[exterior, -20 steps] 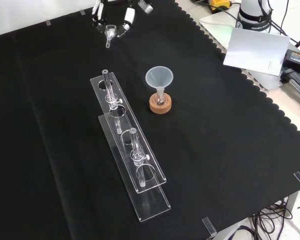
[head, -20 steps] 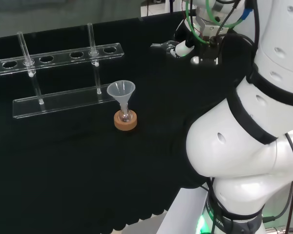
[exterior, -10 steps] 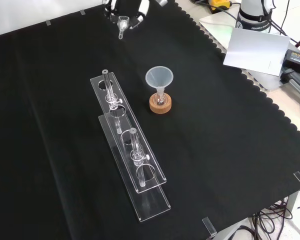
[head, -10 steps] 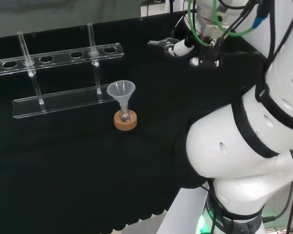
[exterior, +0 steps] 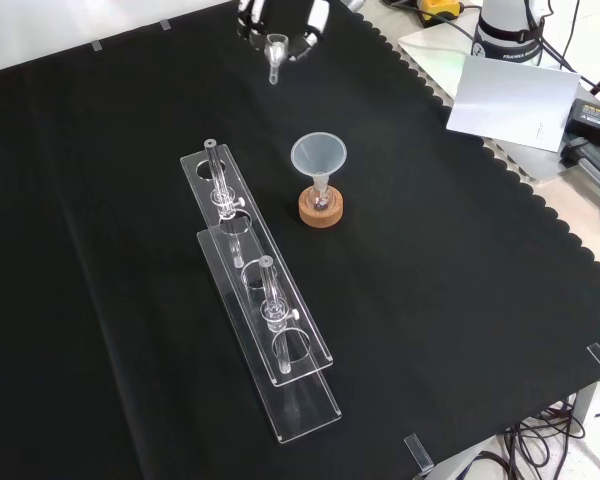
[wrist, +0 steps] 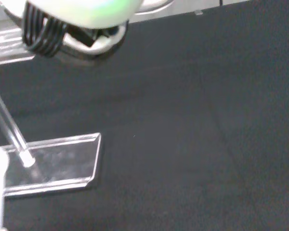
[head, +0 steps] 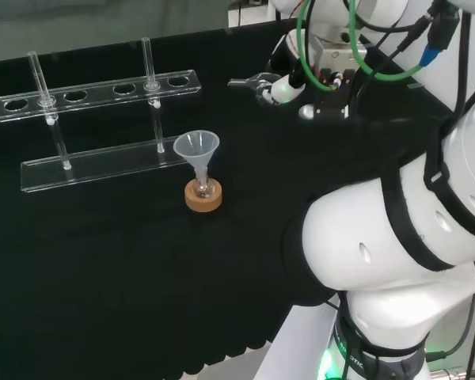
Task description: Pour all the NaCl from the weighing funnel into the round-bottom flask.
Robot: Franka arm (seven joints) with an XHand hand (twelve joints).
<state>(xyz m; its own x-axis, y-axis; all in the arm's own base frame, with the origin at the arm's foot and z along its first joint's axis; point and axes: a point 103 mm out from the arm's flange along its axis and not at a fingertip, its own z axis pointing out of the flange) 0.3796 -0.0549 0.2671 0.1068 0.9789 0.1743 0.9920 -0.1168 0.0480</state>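
Note:
A small round-bottom flask (head: 203, 189) (exterior: 321, 198) sits on a cork ring (head: 203, 199) (exterior: 321, 209) mid-cloth, with a clear plastic funnel (head: 196, 148) (exterior: 318, 155) standing in its neck. The hand (head: 283, 85) (exterior: 302, 20) hovers above the cloth with its fingers pinched on a small clear weighing funnel (head: 245, 81) (exterior: 275, 50). In the head view the hand is up and to the right of the flask. In the front view it is beyond the flask and a little to its left. What the weighing funnel holds cannot be made out.
A clear acrylic test-tube rack (head: 95, 89) (exterior: 265, 330) (wrist: 48, 163) with two glass tubes stands to the left of the flask in the front view. A white sheet (exterior: 510, 100) and cables lie past the cloth's scalloped right edge.
The hand has carried the weighing funnel to the right in the front view and leftward in the head view, closer to the flask. The flask, funnel and rack stay put.

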